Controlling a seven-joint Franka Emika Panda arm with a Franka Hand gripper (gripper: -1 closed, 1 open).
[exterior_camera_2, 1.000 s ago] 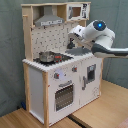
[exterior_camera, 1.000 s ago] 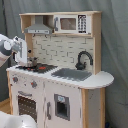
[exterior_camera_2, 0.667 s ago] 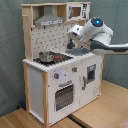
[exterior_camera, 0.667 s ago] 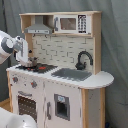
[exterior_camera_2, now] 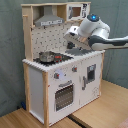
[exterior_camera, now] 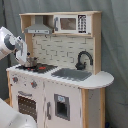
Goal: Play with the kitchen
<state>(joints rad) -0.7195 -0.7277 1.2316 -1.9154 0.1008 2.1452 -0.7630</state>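
The kitchen (exterior_camera: 60, 70) is a white and light-wood toy with a brick-tile patterned back, grey hood (exterior_camera: 39, 29), microwave (exterior_camera: 70, 23), black faucet (exterior_camera: 83, 60), sink (exterior_camera: 72, 74) and oven door (exterior_camera: 27, 106). A small metal pot (exterior_camera: 31, 62) stands on the red-ringed hob (exterior_camera: 42, 67). In the second exterior view the pot (exterior_camera_2: 46, 56) sits on the left part of the counter. My white arm reaches over the counter, and its gripper (exterior_camera_2: 71, 45) hangs to the right of the pot. In the first exterior view the gripper (exterior_camera: 23, 52) is above and left of the pot.
A grey curtain hangs behind the kitchen in both exterior views. The toy stands on a wooden tabletop (exterior_camera_2: 107, 107). The hood and upper shelf (exterior_camera_2: 50, 15) overhang the counter just above the arm. A rounded counter end (exterior_camera: 100, 79) juts out at the first exterior view's right.
The arm has shifted a little toward the second exterior view's left, bringing the gripper nearer the pot. The pot and the kitchen have not moved.
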